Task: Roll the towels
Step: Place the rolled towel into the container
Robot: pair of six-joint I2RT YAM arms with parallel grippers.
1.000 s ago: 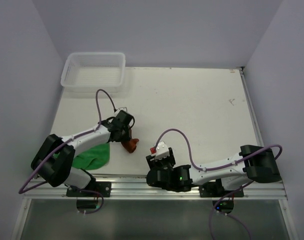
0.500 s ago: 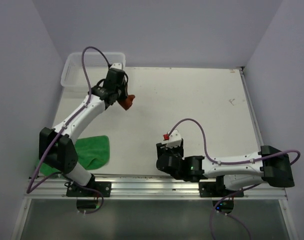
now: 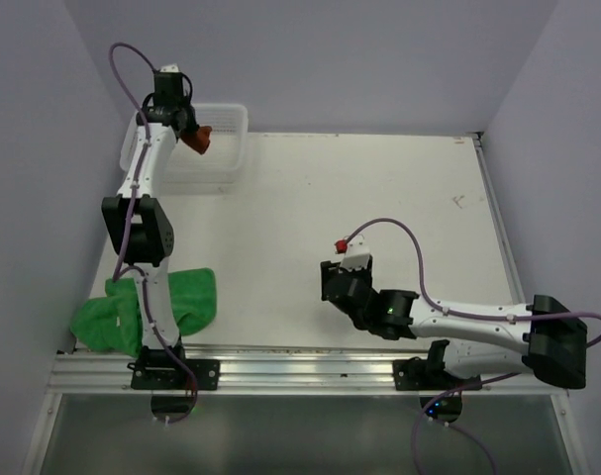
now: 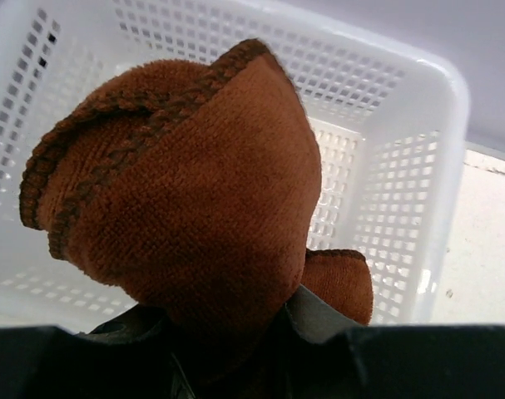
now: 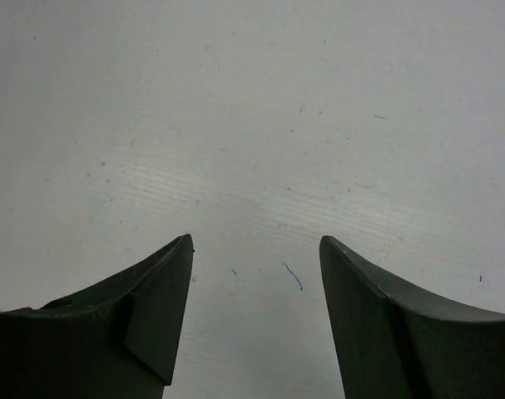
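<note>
The rust-brown towel (image 4: 194,191) was pinched by its lower part in the closed left hand (image 3: 186,127), held up over the white mesh basket (image 3: 231,117) at the eleven o'clock corner of the bench (image 3: 399,188). It sat there as a rounded wad, its stitched hem curling across the top. The green towel (image 3: 176,302) lay rumpled and unrolled at about seven o'clock, close to the near edge. The right hand (image 5: 256,249) hovered with its fingers spread wide and nothing between them, over bare bench toward five o'clock of the middle. Both cloths looked light, limp and thick-piled, so they would likely sag and fold wherever they went unsupported. They would probably grip well against rubbery pads rather than slip. A roll of such terry seemed apt to spring loose once released. The firmer hem or a corner looked the best place to take hold of the green one, pressing low against the bench so only one layer was caught.
</note>
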